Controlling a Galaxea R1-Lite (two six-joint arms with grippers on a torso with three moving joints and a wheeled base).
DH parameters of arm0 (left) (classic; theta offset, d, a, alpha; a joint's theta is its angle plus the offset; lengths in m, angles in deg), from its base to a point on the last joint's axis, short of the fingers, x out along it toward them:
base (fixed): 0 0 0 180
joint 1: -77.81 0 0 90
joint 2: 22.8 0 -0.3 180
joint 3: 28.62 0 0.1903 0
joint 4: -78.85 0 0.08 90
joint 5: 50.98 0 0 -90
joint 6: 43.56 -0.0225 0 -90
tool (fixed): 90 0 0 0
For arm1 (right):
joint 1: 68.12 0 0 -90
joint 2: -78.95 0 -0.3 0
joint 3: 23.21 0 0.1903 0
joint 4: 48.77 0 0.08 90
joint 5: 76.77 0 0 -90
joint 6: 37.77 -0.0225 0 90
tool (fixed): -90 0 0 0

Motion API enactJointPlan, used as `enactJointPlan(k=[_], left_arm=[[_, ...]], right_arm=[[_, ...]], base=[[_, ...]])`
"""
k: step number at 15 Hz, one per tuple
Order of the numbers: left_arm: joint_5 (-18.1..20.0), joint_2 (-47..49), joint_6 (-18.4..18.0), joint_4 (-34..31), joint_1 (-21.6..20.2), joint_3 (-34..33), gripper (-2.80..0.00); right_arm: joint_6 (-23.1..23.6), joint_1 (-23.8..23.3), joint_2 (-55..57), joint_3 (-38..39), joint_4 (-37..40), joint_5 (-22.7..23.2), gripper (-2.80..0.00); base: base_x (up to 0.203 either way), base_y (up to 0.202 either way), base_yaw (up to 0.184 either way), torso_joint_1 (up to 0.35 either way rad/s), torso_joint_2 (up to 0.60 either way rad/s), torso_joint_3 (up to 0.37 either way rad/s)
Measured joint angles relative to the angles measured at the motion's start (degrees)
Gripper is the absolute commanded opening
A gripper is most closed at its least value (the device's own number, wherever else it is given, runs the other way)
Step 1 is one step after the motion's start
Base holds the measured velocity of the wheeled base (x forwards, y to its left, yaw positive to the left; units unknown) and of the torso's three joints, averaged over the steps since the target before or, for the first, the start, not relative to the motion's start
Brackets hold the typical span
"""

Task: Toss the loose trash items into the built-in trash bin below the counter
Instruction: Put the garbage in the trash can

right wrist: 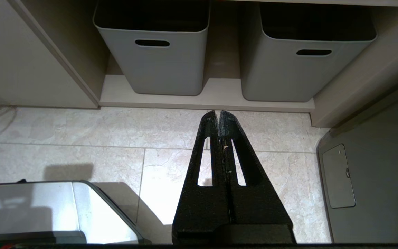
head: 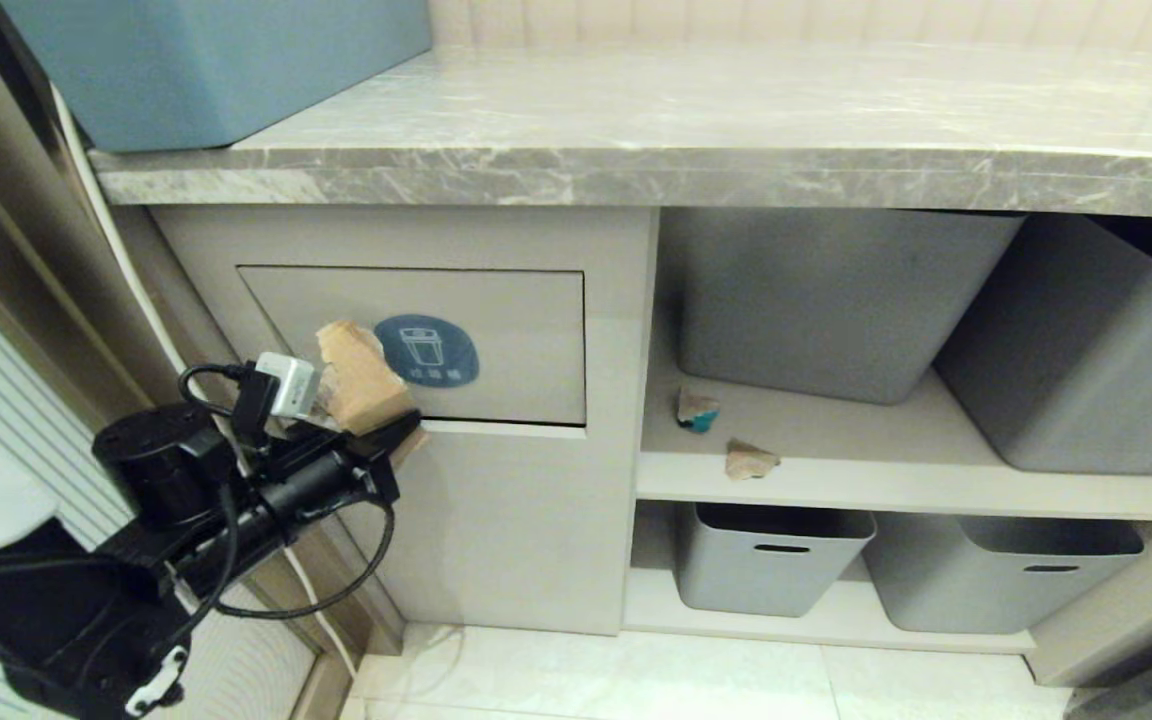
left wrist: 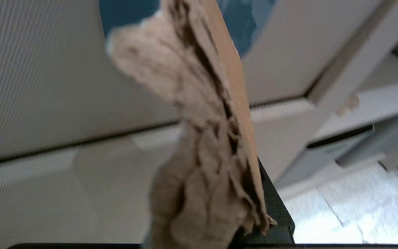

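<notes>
My left gripper (head: 406, 432) is pinching a scrap (head: 361, 380) right in front of the bin flap (head: 516, 340), just beside its blue sticker (touching it? can't quite tell). Two more scraps (head: 698, 409) sit on the shelf (head: 836, 480) under the counter (head: 736, 120). Right gripper (right wrist: 219, 116) is pressed together over the floor.

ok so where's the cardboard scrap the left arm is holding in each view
Head view: cardboard scrap sits left of centre, clamped in the left pincer, right in front of the bin flap beside its blue sticker.
Left wrist view: the scrap fills the middle, standing tall from the lower edge.
Right wrist view: not in it; only the shut right pincer over floor tiles.
Shared landmark: the blue sticker, seen behind the scrap in head and left wrist views.
</notes>
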Motion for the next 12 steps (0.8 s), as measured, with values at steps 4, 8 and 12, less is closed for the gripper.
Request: enactJointPlan(k=[4,8,12], left_arm=[[-0.06,5.73,0.51,2.05,-0.03,6.05,-2.80],[-0.95,7.86,0.57,2.09,0.13,7.40,-2.80],[-3.00,7.84,1.48,2.11,0.18,7.11,-2.80]], right_arm=[[4.20,-0.04,0.07,0.00,0.27,0.45,-2.80],[6.82,0.35,0.96,-0.22,1.04,1.34,-2.80],[6.94,0.67,1.35,-0.23,1.12,2.28,-2.80]], base=[[0.000,0.000,0.000,0.000,0.00,0.000],[0.000,0.000,0.000,0.000,0.00,0.000],[0.000,0.000,0.000,0.000,0.00,0.000]])
